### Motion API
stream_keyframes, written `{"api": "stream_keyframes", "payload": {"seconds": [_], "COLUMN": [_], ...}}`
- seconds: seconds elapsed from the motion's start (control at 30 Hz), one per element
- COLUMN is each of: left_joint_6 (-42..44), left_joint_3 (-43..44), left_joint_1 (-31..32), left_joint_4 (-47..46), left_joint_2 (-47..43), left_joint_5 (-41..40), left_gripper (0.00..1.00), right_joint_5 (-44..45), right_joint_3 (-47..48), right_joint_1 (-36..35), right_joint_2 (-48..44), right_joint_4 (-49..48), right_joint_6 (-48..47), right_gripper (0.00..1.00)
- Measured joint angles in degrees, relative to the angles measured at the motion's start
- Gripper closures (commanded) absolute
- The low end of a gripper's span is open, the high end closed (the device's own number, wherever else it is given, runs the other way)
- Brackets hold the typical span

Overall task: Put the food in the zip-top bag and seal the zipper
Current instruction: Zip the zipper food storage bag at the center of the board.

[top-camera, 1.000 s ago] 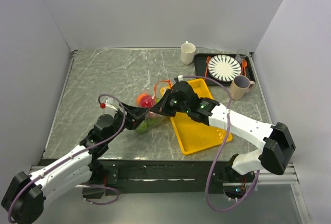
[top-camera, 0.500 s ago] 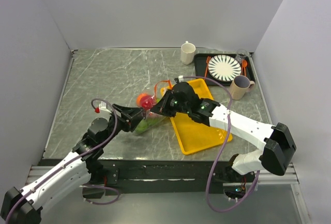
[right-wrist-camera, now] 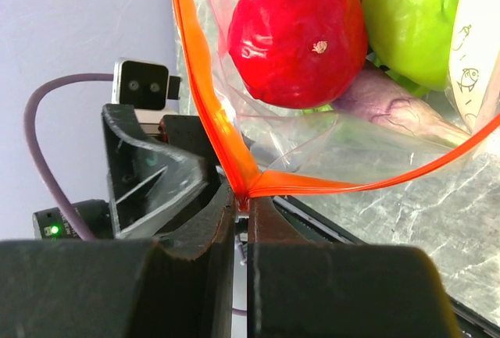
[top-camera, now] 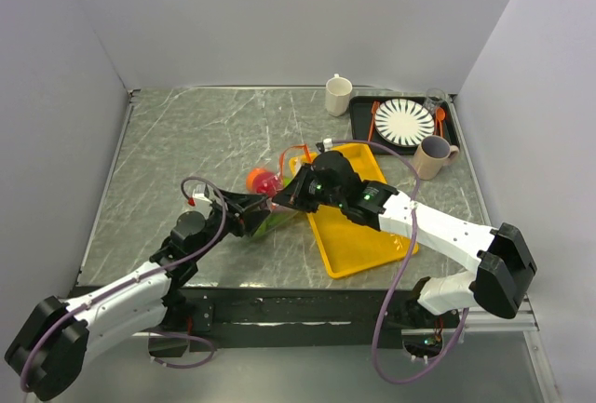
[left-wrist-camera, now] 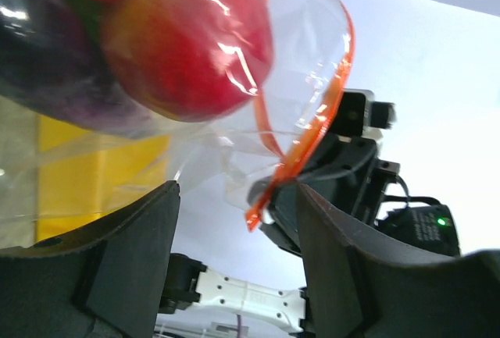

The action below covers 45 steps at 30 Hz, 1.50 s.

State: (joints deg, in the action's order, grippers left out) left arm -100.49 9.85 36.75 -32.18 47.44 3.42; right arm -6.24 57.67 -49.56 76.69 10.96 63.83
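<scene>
mugs point(top-camera: 338, 95) point(top-camera: 433, 156) 2 | trays point(top-camera: 358, 245) point(top-camera: 361, 116) 2 | plate point(top-camera: 404, 122) 1 | bag point(right-wrist-camera: 297, 143) 1 | red fruit point(right-wrist-camera: 301, 33) 1 | arms point(top-camera: 130, 291) point(top-camera: 438, 226) 2

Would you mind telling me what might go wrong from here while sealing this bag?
The right fingers pinch only one corner of the zipper, so it may slip free. The zip-top bag gapes open with the red fruit close behind its mouth; a tilt might spill it. The open left fingers may catch loose film instead of the strip.
</scene>
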Motion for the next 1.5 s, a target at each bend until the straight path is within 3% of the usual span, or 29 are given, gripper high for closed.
{"api": "stream_keyframes", "payload": {"seconds": [0.17,0.37,0.57,0.77,0.87,1.17,1.5], "left_joint_6": [-1.2,-1.6,-2.7,-3.0,-3.6,-4.0,-4.0], "left_joint_3": [0.0,0.0,0.2,0.5,0.8,1.1,1.1], "left_joint_1": [0.0,0.0,0.0,0.0,0.0,0.0,0.0], "left_joint_4": [-1.8,-1.8,-2.7,-3.6,-4.0,-4.5,-4.9], "left_joint_2": [-0.4,-0.9,0.9,2.6,3.0,4.2,4.6], "left_joint_5": [0.7,0.9,1.6,1.9,1.9,1.7,1.8], "left_gripper": [0.35,0.52,0.53,0.68,0.80,0.98,0.99], "right_joint_5": [0.2,0.2,0.2,0.2,0.2,0.3,0.7], "right_joint_3": [0.0,0.0,0.0,0.0,0.0,0.0,0.0], "right_joint_1": [0.0,0.0,0.0,0.0,0.0,0.0,0.0], "right_joint_2": [0.0,0.0,0.0,0.0,0.0,0.0,0.0], "right_joint_4": [-0.2,-0.2,-0.2,-0.2,-0.2,-0.2,-0.2], "right_joint_6": [0.0,-0.2,-0.5,-0.7,-0.8,-0.9,-0.9], "right_gripper": [0.95,0.95,0.96,0.96,0.96,0.96,0.95]}}
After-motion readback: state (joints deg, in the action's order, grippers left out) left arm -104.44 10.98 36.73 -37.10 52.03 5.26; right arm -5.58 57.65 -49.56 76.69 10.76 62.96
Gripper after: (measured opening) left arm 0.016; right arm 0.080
